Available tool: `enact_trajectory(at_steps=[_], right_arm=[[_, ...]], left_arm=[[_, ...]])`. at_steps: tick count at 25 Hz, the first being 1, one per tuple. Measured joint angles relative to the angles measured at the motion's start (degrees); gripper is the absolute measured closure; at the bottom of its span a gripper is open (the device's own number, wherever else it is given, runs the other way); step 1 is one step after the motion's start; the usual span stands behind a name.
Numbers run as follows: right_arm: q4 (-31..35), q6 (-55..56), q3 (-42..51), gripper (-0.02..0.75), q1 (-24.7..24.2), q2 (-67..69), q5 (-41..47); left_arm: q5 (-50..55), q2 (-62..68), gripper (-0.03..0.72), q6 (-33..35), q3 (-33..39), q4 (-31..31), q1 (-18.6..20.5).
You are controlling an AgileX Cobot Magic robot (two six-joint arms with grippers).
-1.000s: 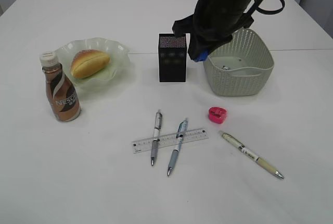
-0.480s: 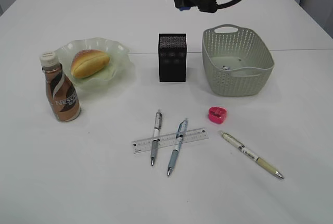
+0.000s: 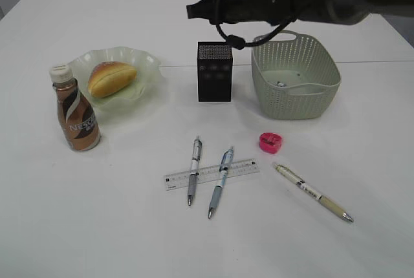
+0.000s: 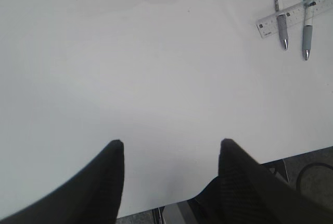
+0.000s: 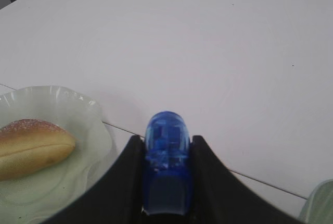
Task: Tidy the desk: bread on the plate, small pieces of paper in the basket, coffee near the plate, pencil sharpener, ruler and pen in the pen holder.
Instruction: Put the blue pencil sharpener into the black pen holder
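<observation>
Right tool [image 5: 165,182] grips blue sharpener [image 5: 165,146] above pen holder [image 3: 214,71].

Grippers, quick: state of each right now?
Left tool: open, nothing between its fingers, above the bare desk.
Right tool: closed on a blue translucent object, above the back of the desk.

The right gripper [image 3: 197,10], clamping a blue sharpener [image 5: 166,156], has swung from the basket [image 3: 295,87] to above the pen holder [image 3: 214,71].
</observation>
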Motion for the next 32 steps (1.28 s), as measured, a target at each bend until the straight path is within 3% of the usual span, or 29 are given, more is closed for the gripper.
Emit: enact_trajectory(at_steps=[14, 32], right_arm=[[-0.17, -0.21, 0.0, 0.549, -0.92, 6.35, -8.74], [-0.55, -2.14, 0.0, 0.533, -1.33, 8.43, -11.11]], left_arm=[[0.1, 0.0, 0.275, 0.0, 0.0, 0.11, 0.0], [0.1, 0.0, 0.286, 0.0, 0.0, 0.11, 0.0]])
